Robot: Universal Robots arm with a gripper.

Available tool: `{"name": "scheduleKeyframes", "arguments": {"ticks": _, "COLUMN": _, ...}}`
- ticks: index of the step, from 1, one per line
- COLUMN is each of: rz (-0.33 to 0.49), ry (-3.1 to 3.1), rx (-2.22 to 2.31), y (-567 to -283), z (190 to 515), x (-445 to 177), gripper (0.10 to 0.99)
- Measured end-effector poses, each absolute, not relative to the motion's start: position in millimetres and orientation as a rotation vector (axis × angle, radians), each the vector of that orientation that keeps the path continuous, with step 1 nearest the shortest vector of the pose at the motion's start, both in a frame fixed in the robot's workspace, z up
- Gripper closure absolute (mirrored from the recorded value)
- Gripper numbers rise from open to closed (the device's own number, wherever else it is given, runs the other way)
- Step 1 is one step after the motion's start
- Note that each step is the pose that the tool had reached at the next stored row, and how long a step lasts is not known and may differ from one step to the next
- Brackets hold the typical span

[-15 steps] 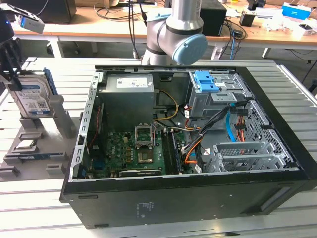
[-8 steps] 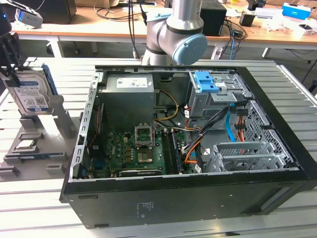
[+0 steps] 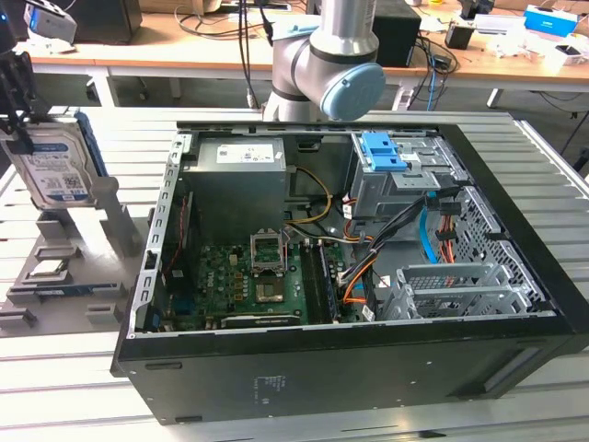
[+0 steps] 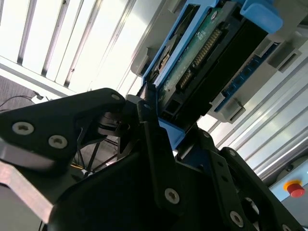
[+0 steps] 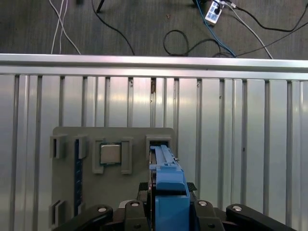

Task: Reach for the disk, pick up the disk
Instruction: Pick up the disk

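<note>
At the exterior view's far left, the end effector (image 3: 18,129) comes down from above and is clenched on the disk (image 3: 57,170). The reach looks done, and the grab looks done too. In the first wrist view, a black finger (image 5: 137,208) sits tight on each side of the disk. The disk stands up on its edge, over a grey holder (image 3: 55,276) on the slatted metal table (image 3: 64,378). I cannot tell if its bottom edge is free of the holder or touching it, so the lift may be only partly done.

The disk is a flat silver-grey box. Its wide face has a white and blue label. Blue plastic rails (image 4: 260,14) run along its sides, and the second wrist view shows a green board (image 4: 192,53) on its other face.

A small square silver chip (image 5: 111,154) lies in another slot of the holder, just beside the disk's slot. A big open computer case (image 3: 368,359) lies on the table, well apart from the disk.
</note>
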State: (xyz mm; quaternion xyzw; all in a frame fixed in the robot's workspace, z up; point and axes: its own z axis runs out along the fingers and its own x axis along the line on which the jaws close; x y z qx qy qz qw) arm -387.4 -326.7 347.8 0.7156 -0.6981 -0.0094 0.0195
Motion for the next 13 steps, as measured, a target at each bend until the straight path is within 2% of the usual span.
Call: {"name": "scheduleKeyframes", "arguments": {"ticks": 13, "rz": -0.031, "ry": -2.166, "rx": 2.220, "y": -326.7, "z": 371.1, "x": -385.7, "gripper": 0.718}}
